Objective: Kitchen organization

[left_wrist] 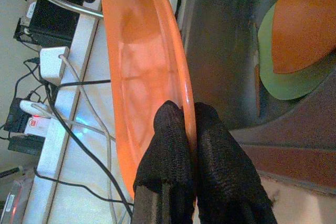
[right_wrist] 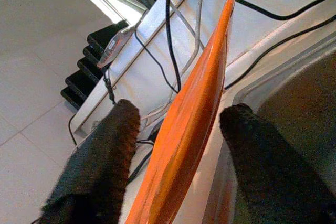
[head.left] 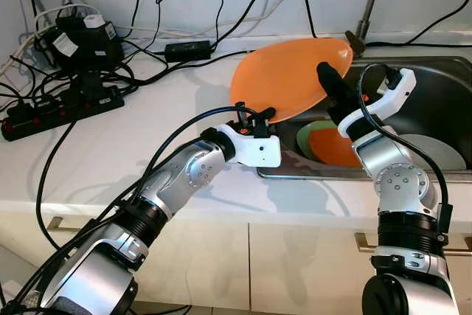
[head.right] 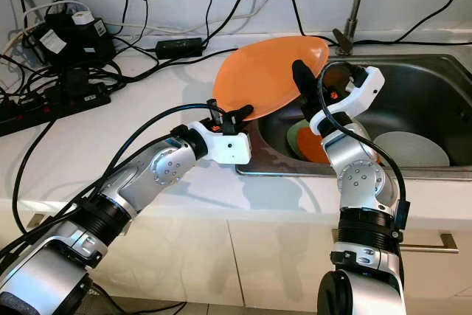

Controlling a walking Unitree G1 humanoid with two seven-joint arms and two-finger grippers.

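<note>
Holding the big orange plate (head.left: pixel 289 77) tilted on edge over the left rim of the sink (head.left: pixel 442 90), I am judging this job as barely begun: one plate is lifted out, while a smaller orange plate (head.left: pixel 335 145) on a green plate (head.left: pixel 308 136) and a pale plate (head.left: pixel 435 149) are lying down in the sink basin, waiting. Nothing seems to be set down yet on the white tabletop (head.left: pixel 147 145) left of the sink, where a black power strip (head.left: pixel 59 112) and tangled cables are taking up the far side.

My left claw (left_wrist: pixel 189 124) is pinching the plate's near rim, fingers narrowed tight onto the edge, with that arm reaching in low across the tabletop toward the sink's corner. My right claw (right_wrist: pixel 181 116) is standing wide at the plate's sink-side edge, the rim passing between its two fingers (right_wrist: pixel 100 166) without either one clearly touching. That arm is bending up from the sink's front edge, wrist turned toward the plate. I am guessing the plate is being handed over or steadied.
</note>
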